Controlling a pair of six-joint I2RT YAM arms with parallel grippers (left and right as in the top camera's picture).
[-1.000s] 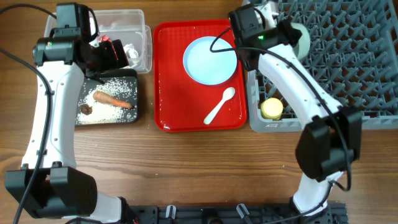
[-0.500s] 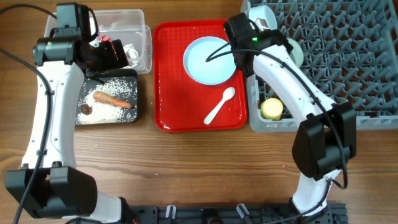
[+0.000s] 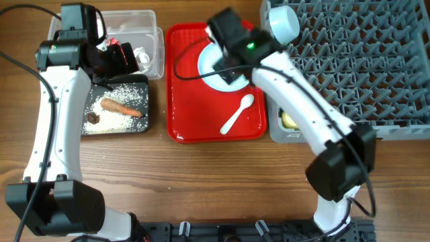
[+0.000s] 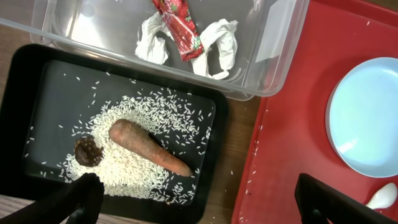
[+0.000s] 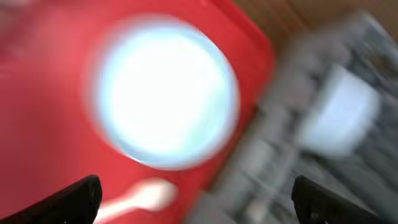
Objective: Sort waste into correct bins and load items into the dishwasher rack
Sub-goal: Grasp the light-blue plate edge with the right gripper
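Hovering apart and empty, the right jaws are found directly above the plate [image 5: 165,93]; its near rim should be pinched squarely before lifting. Left jaws are noted apart, empty.

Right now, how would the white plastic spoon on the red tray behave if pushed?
The white plastic spoon looks thin, so probably light. Lying flat on the glossy red serving tray, it may skid rather than lift.

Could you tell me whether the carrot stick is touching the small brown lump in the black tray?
Apart. The left wrist view shows rice grains between carrot stick and brown lump.
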